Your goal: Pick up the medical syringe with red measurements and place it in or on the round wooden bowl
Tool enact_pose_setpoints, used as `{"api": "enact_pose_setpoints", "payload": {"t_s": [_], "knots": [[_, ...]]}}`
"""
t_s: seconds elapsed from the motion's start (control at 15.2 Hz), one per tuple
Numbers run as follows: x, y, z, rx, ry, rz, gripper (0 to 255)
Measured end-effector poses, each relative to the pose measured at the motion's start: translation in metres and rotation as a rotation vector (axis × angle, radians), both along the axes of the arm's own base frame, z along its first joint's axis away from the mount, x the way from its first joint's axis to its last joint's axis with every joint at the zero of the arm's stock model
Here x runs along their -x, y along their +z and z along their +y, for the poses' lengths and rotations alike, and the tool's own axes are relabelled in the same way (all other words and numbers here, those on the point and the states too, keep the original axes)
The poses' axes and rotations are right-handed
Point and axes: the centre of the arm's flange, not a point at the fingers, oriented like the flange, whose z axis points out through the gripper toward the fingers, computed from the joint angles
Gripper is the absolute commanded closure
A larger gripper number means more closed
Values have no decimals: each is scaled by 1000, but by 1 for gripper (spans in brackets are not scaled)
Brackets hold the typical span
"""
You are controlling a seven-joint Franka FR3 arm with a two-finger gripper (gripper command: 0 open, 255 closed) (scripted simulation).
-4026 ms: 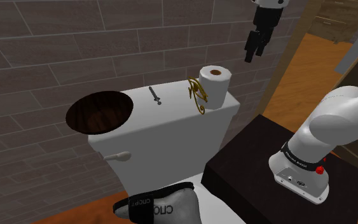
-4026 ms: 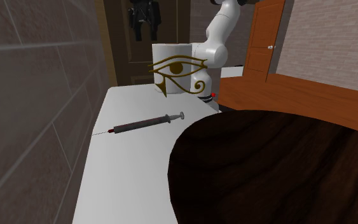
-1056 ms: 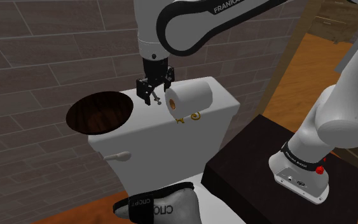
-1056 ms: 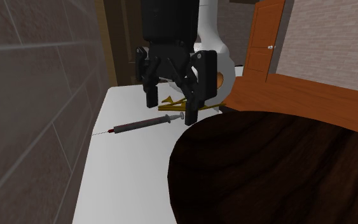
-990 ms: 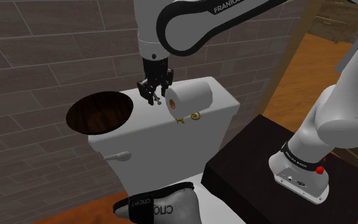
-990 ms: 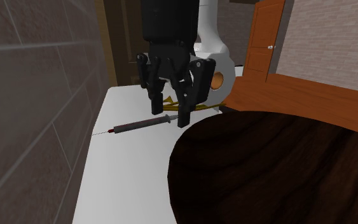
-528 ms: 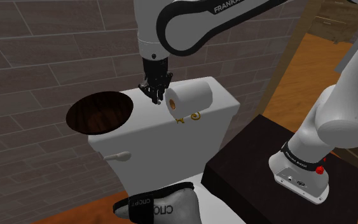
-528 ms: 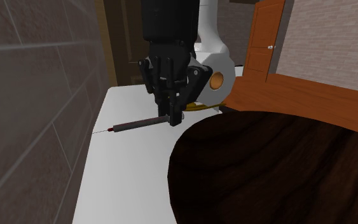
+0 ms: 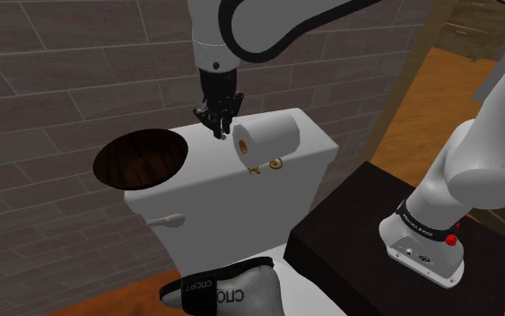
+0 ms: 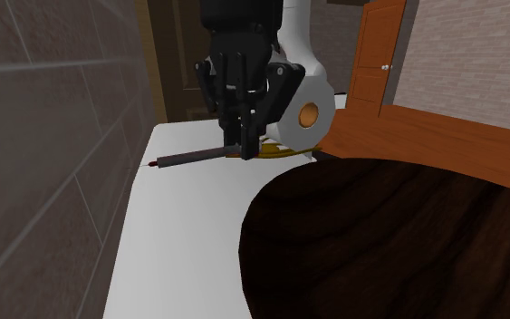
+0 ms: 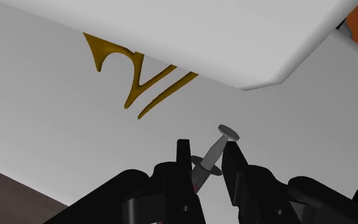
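Flat, even light in shoulder view; tank lid (image 9: 214, 166) reads bright white, inside of bowl (image 9: 141, 159) almost black. Second exterior view dimmer: brick wall (image 10: 44, 136) dark grey, lid greyish. Wrist view brightest, lid pale.

A wall (image 9: 62, 63) of large grey-brown tiles, laid like bricks with pale joints, runs behind a white toilet cistern (image 9: 241, 206). The cistern's flat lid serves as the surface and stands close against that wall. A white flush lever (image 9: 164, 219) sits on the cistern's front face. At the shoulder view's upper right a wooden door frame (image 9: 418, 63) slants up beside an orange-brown plank floor (image 9: 439, 99). In the second exterior view a warm-brown panelled door (image 10: 377, 45) with a small pale knob (image 10: 386, 67) stands next to a lighter brick wall (image 10: 479, 54). A dark brown upright panel (image 10: 173, 63) rises behind the surface. The light is even and soft.
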Motion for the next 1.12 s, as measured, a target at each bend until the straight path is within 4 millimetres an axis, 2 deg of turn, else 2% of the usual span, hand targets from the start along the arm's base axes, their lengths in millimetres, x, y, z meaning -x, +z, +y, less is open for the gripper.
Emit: {"api": "enact_pose_setpoints", "payload": {"t_s": [1.12], "knots": [[0,91,0,0,0,0,255]]}}
